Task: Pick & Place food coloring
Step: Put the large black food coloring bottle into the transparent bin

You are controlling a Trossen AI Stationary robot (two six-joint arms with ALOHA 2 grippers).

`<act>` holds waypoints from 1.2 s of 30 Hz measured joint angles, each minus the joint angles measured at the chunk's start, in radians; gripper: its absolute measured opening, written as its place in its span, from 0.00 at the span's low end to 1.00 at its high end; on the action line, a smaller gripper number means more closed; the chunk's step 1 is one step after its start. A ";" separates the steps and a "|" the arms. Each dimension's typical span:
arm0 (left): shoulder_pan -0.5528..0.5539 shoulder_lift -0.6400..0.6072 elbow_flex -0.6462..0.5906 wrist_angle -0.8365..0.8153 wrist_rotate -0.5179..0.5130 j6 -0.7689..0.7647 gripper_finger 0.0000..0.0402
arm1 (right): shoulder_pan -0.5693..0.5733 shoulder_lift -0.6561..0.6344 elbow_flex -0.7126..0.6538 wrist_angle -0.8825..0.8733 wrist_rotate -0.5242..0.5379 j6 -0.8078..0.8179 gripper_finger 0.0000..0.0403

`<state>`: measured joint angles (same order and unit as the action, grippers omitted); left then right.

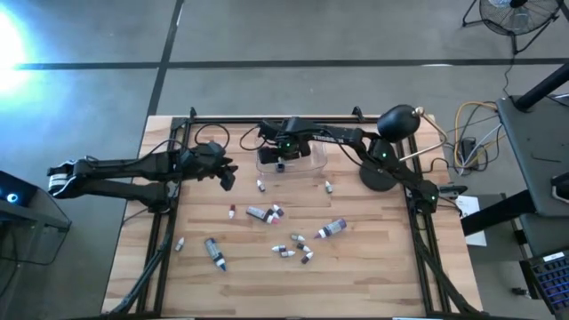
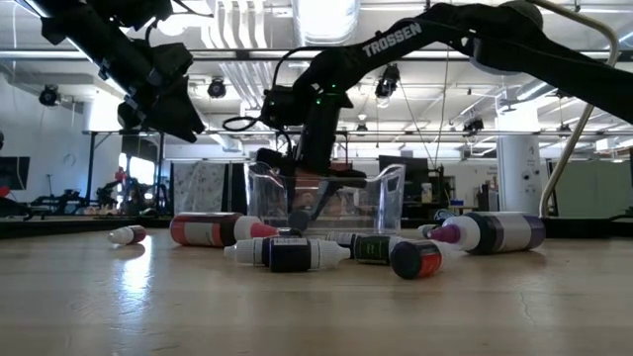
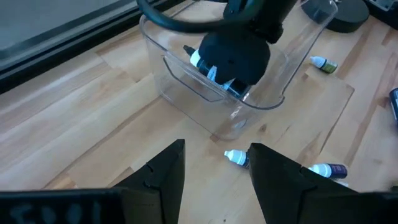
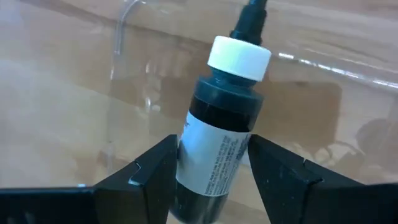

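Right gripper [image 4: 211,165], jaws clamped on one white-capped dark bottle [image 4: 217,137], hangs over the clear box [image 1: 293,160] near the desk [image 1: 382,276] far edge. Left gripper [image 3: 214,165], jaws apart and empty, hovers beside the box. About a dozen bottles [image 1: 276,233] lie scattered mid-desk; the near edge lies open.

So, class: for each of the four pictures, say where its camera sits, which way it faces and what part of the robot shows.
High view: overhead, facing down; both arms, clear box.
Low view: tabletop height, facing the room; arms descend over bottles.
Left wrist view: on the left arm, facing the box; left end effector empty.
Right wrist view: above the box; right end effector grips a white-capped bottle.
Shared: all show the box.
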<state>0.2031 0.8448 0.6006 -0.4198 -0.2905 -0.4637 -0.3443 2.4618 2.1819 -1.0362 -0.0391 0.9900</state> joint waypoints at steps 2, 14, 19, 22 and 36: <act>0.000 0.000 0.000 0.000 0.000 0.004 0.37 | 0.013 0.000 -0.012 0.023 0.023 -0.002 0.46; 0.000 0.000 0.000 0.000 0.000 0.037 0.37 | 0.030 0.002 -0.047 0.026 0.078 -0.150 0.46; 0.000 0.000 0.000 0.000 0.000 0.052 0.37 | 0.036 -0.007 -0.006 0.032 0.123 -0.225 0.37; 0.000 0.000 0.000 0.000 0.000 0.052 0.37 | 0.040 -0.034 0.016 0.035 0.172 -0.243 0.30; 0.105 -0.010 0.027 0.220 0.193 -0.013 0.37 | 0.146 -0.253 0.022 0.024 0.282 -0.760 0.29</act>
<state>0.3078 0.8352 0.6278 -0.2001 -0.0972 -0.4768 -0.1980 2.2090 2.2041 -1.0122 0.2433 0.2301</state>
